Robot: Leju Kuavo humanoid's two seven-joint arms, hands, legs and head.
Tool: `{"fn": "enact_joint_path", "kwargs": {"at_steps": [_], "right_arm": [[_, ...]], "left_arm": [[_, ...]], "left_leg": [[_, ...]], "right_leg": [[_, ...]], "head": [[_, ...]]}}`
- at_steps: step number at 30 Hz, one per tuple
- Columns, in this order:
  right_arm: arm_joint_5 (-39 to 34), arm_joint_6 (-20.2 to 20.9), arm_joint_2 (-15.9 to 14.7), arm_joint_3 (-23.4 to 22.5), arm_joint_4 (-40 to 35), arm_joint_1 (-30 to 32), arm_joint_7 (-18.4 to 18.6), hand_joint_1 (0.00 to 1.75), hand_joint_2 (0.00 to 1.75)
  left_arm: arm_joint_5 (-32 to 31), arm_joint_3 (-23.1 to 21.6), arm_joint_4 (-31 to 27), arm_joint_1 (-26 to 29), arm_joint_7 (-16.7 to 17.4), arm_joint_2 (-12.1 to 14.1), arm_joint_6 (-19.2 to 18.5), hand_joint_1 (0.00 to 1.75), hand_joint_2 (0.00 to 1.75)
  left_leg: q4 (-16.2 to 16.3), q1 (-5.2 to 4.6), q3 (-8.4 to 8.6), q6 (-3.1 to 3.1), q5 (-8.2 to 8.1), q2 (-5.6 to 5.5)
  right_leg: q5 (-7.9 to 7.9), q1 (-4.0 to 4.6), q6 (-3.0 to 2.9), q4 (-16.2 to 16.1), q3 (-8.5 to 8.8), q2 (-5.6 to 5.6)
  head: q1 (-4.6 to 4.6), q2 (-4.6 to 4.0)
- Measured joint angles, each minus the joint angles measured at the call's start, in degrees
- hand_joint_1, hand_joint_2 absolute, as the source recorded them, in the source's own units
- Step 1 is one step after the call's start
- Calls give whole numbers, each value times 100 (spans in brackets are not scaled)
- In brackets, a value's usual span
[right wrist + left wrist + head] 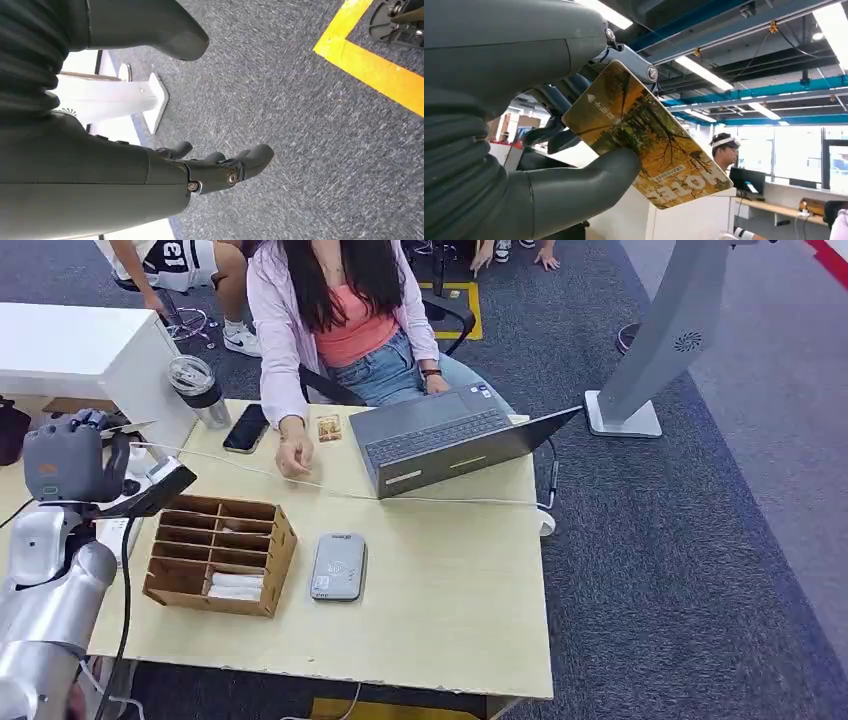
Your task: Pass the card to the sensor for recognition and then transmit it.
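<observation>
My left hand (72,462) is raised over the table's left edge, left of the wooden organizer (222,554). It pinches a card (644,135) printed with yellow autumn trees between thumb and fingers; in the head view the card (166,483) sticks out toward the tumbler. The grey card sensor (338,566) lies flat on the table to the right of the organizer, well apart from the card. My right hand (215,167) hangs over the grey carpet, fingers loosely apart, holding nothing.
A person sits at the table's far side with a hand (293,456) on it, beside an open laptop (450,438). A phone (246,428), a tumbler (199,390), a small card (329,428) and a white cable (420,498) are on the table (450,620). A grey stand (650,350) rises at the right.
</observation>
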Motion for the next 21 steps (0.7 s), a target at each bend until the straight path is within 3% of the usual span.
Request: {"fn": "enact_joint_path", "kwargs": {"at_steps": [4, 11, 16, 21], "right_arm": [[-57, -42, 0, 13, 0, -6, -11, 0, 175], [-160, -85, 7, 48, 0, -39, -48, 0, 175], [-293, -92, 33, 50, 0, -40, -33, 0, 175], [-332, -90, 39, 50, 0, -33, -35, 0, 175]], "left_arm": [[-57, -215, -169, 94, -37, -357, -35, 175, 175], [-136, -889, -287, 276, 221, -1278, -74, 175, 175], [50, -1211, -287, 457, 333, -1681, -457, 175, 175], [96, -1489, -284, 596, 479, -1838, -555, 175, 175]], "left_leg": [[4, -1, -3, 6, 4, -20], [11, -9, -20, 16, 9, -28], [12, -8, -20, 16, 9, -30], [11, -7, -21, 16, 9, -27]], "right_leg": [[-1, -2, 1, -6, 1, -23], [11, -6, 17, -8, 3, -32], [11, -5, 17, -8, 3, -34], [11, -4, 17, -7, 1, -31]], "head": [[-2, 0], [11, 0], [11, 0], [9, 0]]}}
